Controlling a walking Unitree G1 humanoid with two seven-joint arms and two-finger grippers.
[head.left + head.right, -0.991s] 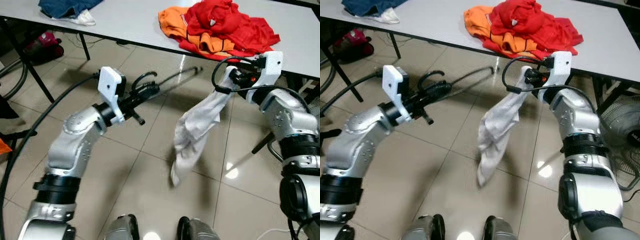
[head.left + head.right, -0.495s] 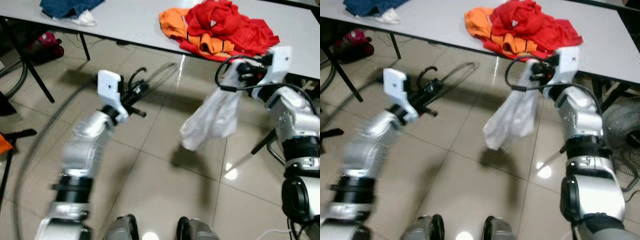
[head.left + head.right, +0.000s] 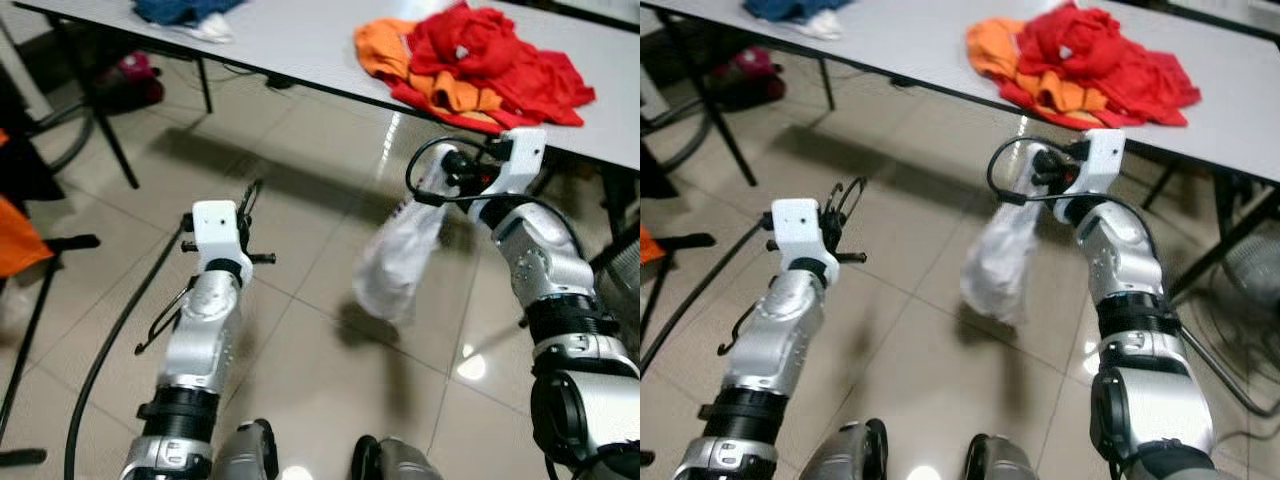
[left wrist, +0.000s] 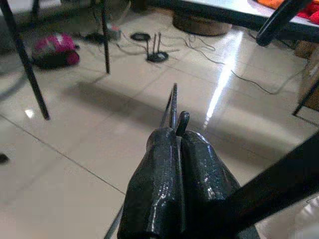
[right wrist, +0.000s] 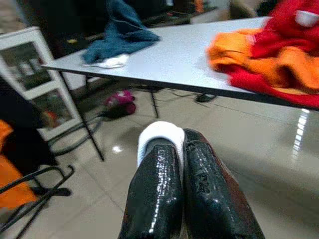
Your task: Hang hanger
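Table (image 3: 300, 45) carrying red and orange clothes (image 3: 470, 60) at the far side. White cloth (image 3: 400, 265) hanging limp, soft, light, pinched in closed right claw (image 5: 172, 164). Thin wire hanger (image 4: 172, 107), stiff, likely slippery, clamped in closed left claw (image 4: 178, 144); gripping near hook probably best.

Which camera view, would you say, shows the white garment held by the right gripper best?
The left eye view: the white garment hangs whole below the right gripper. The right eye view shows it too, though blurrier. The right wrist view shows just a white fold pinched between the fingers.
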